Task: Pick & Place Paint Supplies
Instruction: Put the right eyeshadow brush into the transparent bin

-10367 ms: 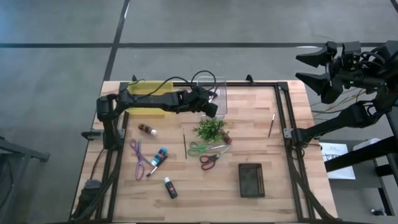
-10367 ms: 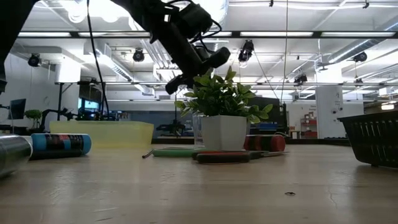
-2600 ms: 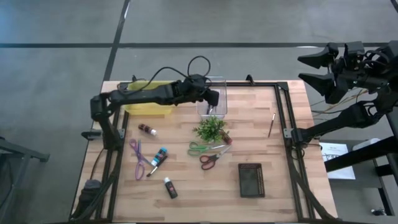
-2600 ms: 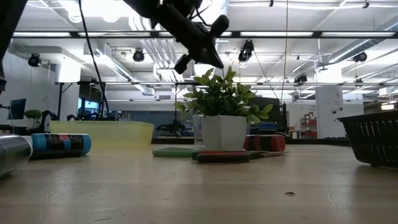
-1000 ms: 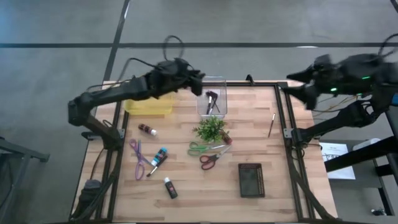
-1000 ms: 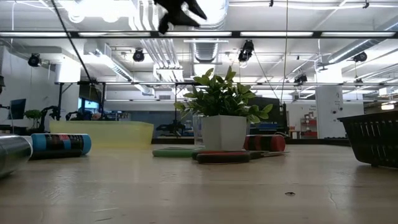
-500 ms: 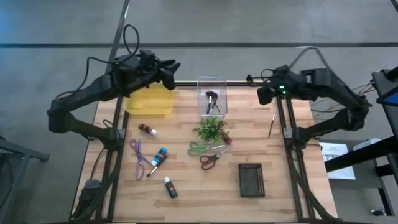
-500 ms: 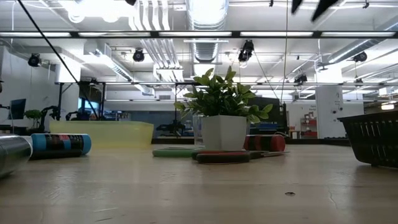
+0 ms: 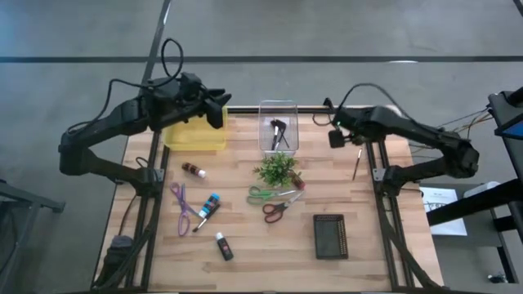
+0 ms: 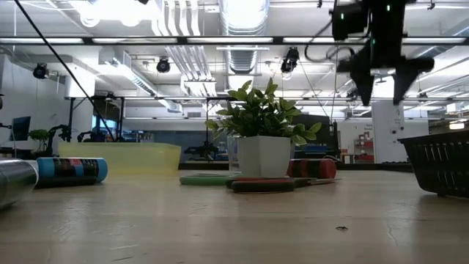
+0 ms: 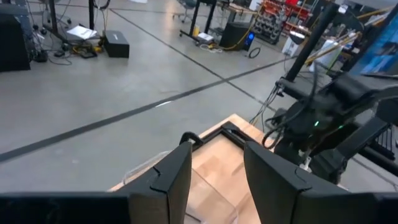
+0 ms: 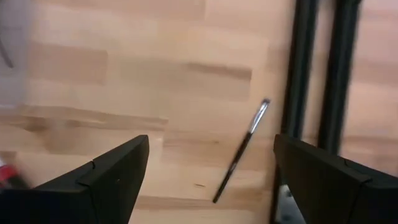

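The right gripper (image 9: pixel 336 137), wide open and empty, hung just beside the brush (image 9: pixel 357 163), which lay near the table (image 9: pixel 327 192) edge at 3 o'clock. Its long axis ran 12 to 6, bristles toward 12. So thin beside the rail (image 9: pixel 372 155), it could roll away if one finger touched first; the left gripper (image 9: pixel 216 110) waited half open, empty, at 10 o'clock.

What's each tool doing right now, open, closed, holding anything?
Left tool: open, empty, above the yellow bin.
Right tool: open wide, empty, above the brush by the table's right rail.
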Robot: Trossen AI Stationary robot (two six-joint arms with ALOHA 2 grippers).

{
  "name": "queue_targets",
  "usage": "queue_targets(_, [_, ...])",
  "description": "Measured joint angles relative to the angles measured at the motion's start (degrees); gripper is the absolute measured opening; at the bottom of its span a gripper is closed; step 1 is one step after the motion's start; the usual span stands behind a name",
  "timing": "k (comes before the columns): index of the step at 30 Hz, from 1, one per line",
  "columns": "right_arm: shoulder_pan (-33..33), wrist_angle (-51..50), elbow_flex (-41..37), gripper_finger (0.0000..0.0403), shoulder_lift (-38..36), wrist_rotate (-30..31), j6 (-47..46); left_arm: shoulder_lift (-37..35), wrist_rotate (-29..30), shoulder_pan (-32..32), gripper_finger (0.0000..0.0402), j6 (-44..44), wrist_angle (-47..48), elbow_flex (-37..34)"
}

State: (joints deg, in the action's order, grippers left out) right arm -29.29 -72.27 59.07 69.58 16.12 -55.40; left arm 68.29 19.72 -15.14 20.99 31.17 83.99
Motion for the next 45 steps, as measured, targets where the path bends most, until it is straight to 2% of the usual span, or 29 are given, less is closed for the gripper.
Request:
queue_targets(6, [-2.59, 9.45, -10.67, 0.0345, -0.05, -1.12, -4.65, 0.0, -0.41, 0.05, 0.0156, -0.08, 0.18, 0.0])
queue_targets(14, [-7.1, 18.35, -18.08, 0.0345, 1.87, -0.54, -8.94, 0.02, 0.28, -0.02, 0.0156, -0.18, -0.12, 0.0])
queue_targets(19, [-11.54, 21.63, -20.43, 0.0345, 5.31, -0.11, -7.25, 0.02, 0.47, -0.32, 0.0156, 0.0, -0.15, 0.0])
queue_targets(28, [-15.96, 28.1, -21.88, 0.0345, 8.9, -4.16, -3.54, 0.04, 1.73, -0.35, 0.0156, 0.46, -0.21, 0.0])
queue_targets(36, [-18.67, 28.08, -23.78, 0.0345, 5.74, -4.44, -1.74, 0.04, 2.21, -0.35, 0.0156, 1.55, -0.19, 0.0])
queue_targets(45, [-20.89, 30.38, -29.5, 0.0345, 1.56, -10.59, -3.94, 0.04, 3.24, -0.35, 0.0156, 1.56, -0.2, 0.0])
